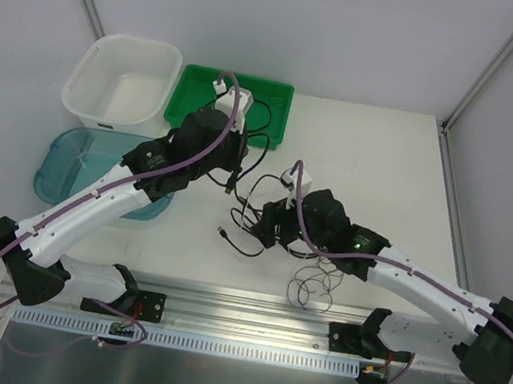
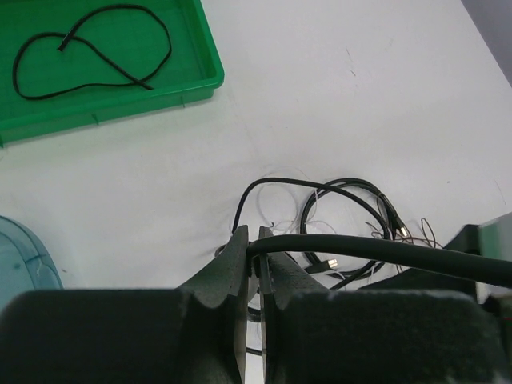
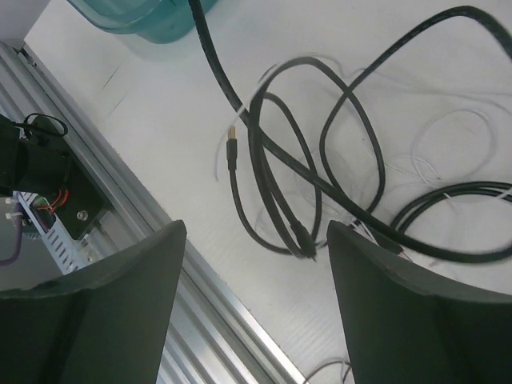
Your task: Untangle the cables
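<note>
White table [image 1: 375, 161], pale walls [image 1: 308, 27]. The tangled cables [image 1: 262, 221] lie at frame centre. The left claw [image 2: 260, 264] pinches one black cable [image 2: 360, 250]. The right claw [image 3: 256, 232] gapes wide above them, holding nothing.

No writing, brand, number or sign can be read in any of the three views. In the top view, at about ten o'clock, the white basin [image 1: 122, 82] carries a small dark mark on its near wall, too small to read.
</note>
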### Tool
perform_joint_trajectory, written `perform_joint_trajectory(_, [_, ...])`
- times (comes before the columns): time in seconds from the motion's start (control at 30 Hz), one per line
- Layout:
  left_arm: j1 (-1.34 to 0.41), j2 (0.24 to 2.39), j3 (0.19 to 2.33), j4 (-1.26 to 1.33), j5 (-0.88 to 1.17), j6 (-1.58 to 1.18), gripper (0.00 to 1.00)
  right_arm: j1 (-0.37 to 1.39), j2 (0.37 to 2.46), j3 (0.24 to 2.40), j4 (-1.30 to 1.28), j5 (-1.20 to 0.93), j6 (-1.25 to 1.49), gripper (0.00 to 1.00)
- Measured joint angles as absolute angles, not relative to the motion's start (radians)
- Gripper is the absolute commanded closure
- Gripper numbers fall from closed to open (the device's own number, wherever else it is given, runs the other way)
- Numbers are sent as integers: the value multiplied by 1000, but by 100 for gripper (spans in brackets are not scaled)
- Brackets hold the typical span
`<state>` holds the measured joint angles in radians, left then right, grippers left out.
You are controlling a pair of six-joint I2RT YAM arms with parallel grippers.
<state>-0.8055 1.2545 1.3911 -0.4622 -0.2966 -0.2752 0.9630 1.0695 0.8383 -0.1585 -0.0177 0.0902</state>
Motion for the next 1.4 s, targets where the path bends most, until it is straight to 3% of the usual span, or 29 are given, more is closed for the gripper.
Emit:
perform_joint_trajectory(0.17, [-805,1253,1391,-472,-296,-305,100,1002,1230,820,2,-23,97,25])
perform_joint_trajectory(0.27, [-805,1247,1391,-486,-296,-315,100,1014,1305,820,47,-24,94,33])
perform_joint_trajectory(0.3, [-805,1243,1391,-492,-296,-316,100,1015,1324,820,57,-23,92,49])
perform_joint_trajectory(0.37, [-805,1232,1390,-503,-299,-321,100,1015,1339,820,62,-19,83,70])
perform_joint_trajectory(0.4, [-805,1225,1387,-506,-300,-321,100,1015,1340,820,62,-14,82,87])
perform_joint_trajectory(0.47, [-805,1202,1372,-515,-318,-321,100,1015,1333,820,55,16,65,99])
perform_joint_trajectory(0.63, [-792,1161,1329,-551,-386,-317,100,958,1203,804,-51,78,35,99])
perform_joint_trajectory(0.87, [-695,1109,1269,-645,-400,-314,100,602,913,793,-268,118,1,99])
perform_joint_trajectory(1.03, [-653,1011,1270,-693,-333,-299,100,414,907,823,-411,92,-1,99])
perform_joint_trajectory(1.17, [-646,959,1317,-732,-261,-299,100,399,970,827,-464,11,10,80])
perform_joint_trajectory(1.23, [-646,973,1369,-739,-238,-299,100,402,1007,827,-476,-36,27,62])
perform_joint_trajectory(1.27, [-646,987,1396,-741,-230,-299,100,405,1020,826,-482,-51,33,47])
perform_joint_trajectory(1.37, [-646,1054,1490,-750,-207,-299,100,418,1024,826,-501,-75,46,21])
perform_joint_trajectory(1.4, [-646,1088,1533,-755,-196,-299,100,423,1019,826,-508,-78,46,17])
